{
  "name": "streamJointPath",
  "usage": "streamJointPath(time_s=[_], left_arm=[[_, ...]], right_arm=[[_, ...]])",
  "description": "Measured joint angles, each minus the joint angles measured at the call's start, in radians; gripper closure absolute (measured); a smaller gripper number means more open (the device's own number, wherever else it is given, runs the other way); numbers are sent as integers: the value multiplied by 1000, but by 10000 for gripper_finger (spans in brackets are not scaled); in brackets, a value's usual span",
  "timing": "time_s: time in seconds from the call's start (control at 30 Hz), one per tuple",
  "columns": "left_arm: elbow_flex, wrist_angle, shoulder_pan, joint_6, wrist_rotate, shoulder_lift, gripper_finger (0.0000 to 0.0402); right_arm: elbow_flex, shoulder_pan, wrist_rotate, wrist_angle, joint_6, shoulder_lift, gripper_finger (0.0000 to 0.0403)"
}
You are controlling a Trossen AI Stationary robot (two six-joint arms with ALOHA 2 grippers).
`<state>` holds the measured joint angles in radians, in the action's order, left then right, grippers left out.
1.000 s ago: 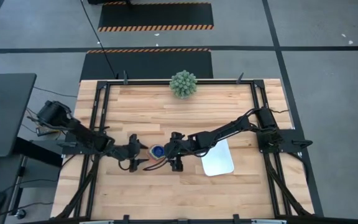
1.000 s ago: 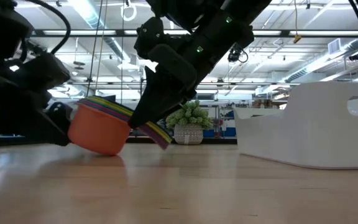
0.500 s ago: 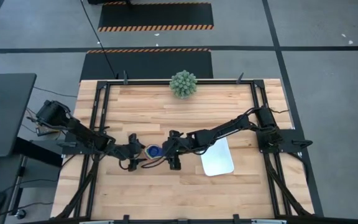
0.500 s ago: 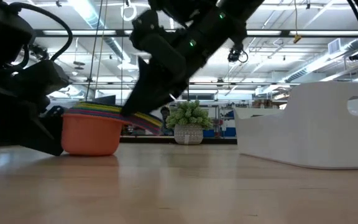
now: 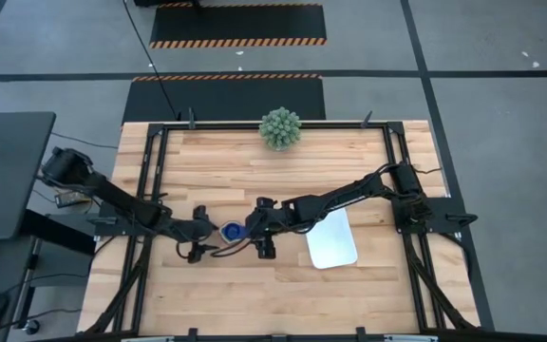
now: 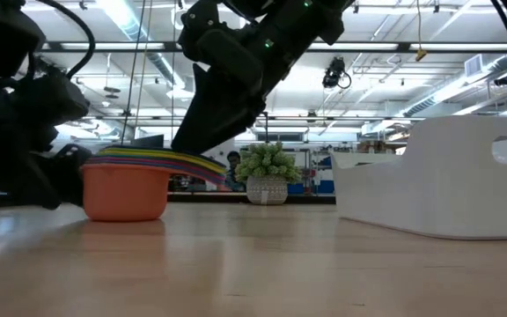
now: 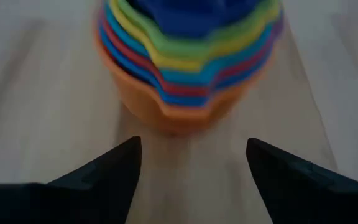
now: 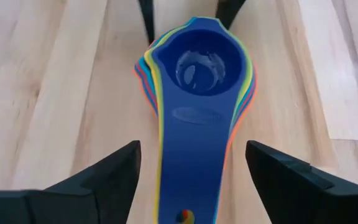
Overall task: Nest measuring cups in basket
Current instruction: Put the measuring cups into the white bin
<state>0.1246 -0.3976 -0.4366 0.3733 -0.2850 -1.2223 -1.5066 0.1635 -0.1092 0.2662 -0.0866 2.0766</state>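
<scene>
The measuring cups point(image 5: 231, 231) stand nested in one stack, orange outermost and dark blue innermost, upright with the orange base on the table point(image 6: 126, 189). Their stacked handles point(image 8: 191, 168) point toward the table's right. My right gripper point(image 8: 193, 149) is open, one finger on each side of the handles, with bare wood showing between fingers and handles. My left gripper point(image 7: 194, 146) is open too and stands just left of the stack point(image 7: 188, 59), apart from it. The white basket point(image 5: 330, 239) sits to the right of the stack.
A spiky green ball plant point(image 5: 280, 128) stands at the table's far edge, well behind the work. In the low view the basket's wall point(image 6: 447, 189) rises at the right. Bare wood lies in front of the stack toward the near edge point(image 5: 254, 294).
The stack stood tilted, its handle side tipped down at my right gripper; its base has come down flat on the table, a little farther left. My right gripper has moved up a little. My left gripper has drawn back toward the table's left edge.
</scene>
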Motion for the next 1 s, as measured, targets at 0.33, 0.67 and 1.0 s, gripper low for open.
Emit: streamJointPath(time_s=[0.33,0.67,1.0], left_arm=[[0,-10,2,-19,-110,41,106],[0,-150,46,-70,-47,-39,106],[0,-284,99,-105,-5,-159,106]], right_arm=[[0,2,1,0,-8,0,105],[0,7,18,22,-27,0,105],[1,19,-107,56,11,0,105]])
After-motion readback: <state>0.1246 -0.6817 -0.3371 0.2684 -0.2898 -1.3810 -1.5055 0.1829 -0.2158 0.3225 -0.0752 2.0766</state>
